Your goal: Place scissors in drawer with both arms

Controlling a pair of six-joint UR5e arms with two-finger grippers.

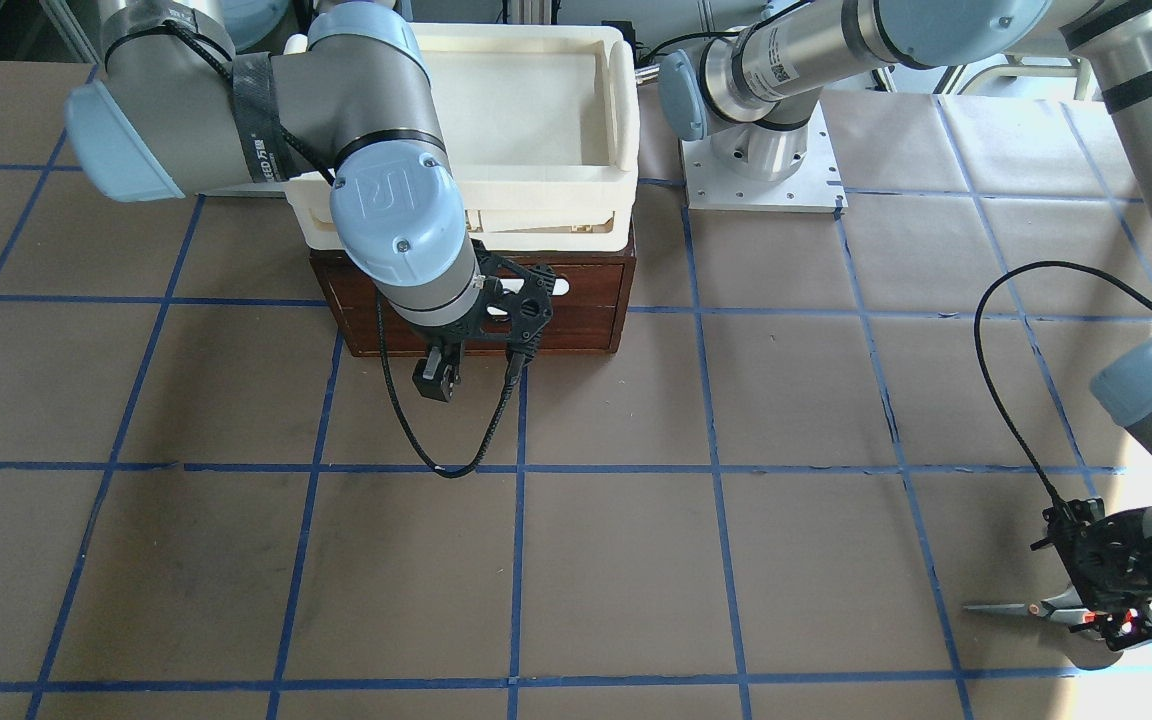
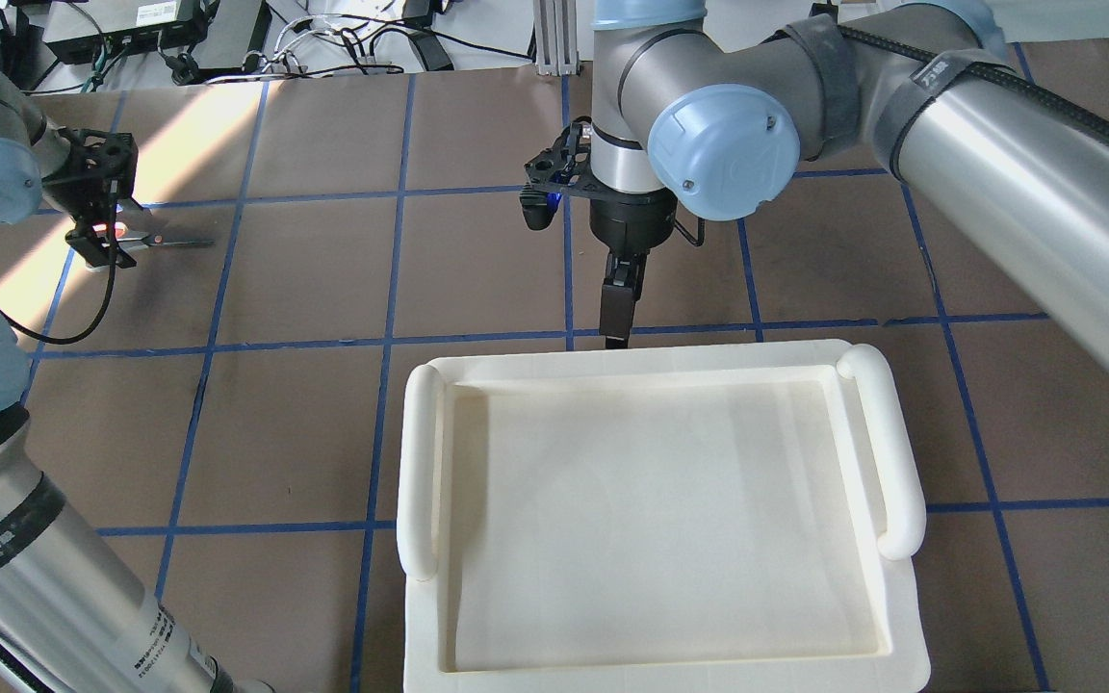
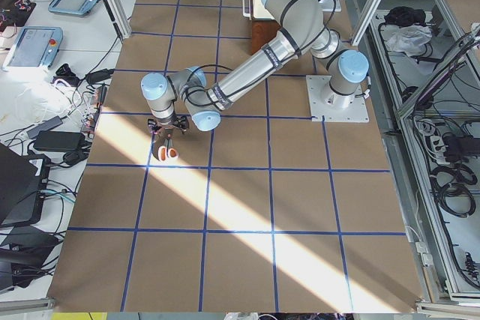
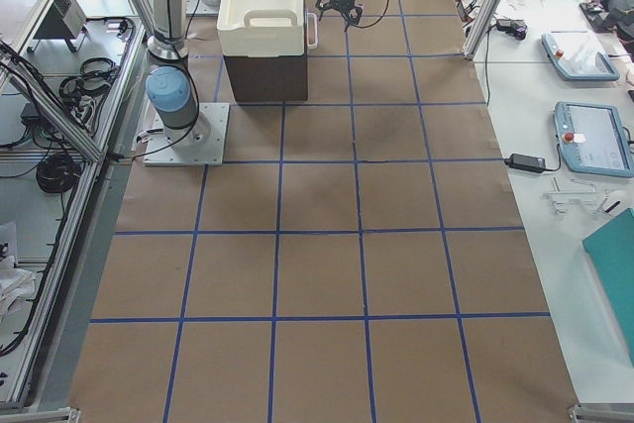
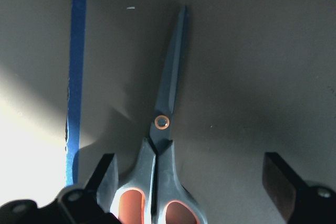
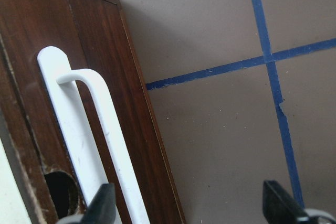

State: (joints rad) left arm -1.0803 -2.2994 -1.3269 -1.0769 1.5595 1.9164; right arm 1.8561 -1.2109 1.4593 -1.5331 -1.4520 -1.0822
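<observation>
Two jobs: fetch at the left, open at the right, as I read the layout.
left gripper (image 5: 191, 177): jaws wide, nothing held; fingers (image 5: 105, 174) either side of the grey-and-orange loops, low over the table (image 1: 636, 560). Judged set to close on the loops.
scissors (image 5: 168, 129): flat on table, blades shut, tip pointing away from the gripper. At the table's left end, well apart from the drawer.
right gripper (image 6: 190, 200): spread wide, empty, just in front of the drawer front.
handle (image 6: 100, 124): off toward one finger, not centred between them; likely needs a sideways shift before closing.
drawer (image 1: 586, 300): shut; must be pulled out before anything goes in.
tray (image 2: 425, 452): sits on top of the drawer box.
</observation>
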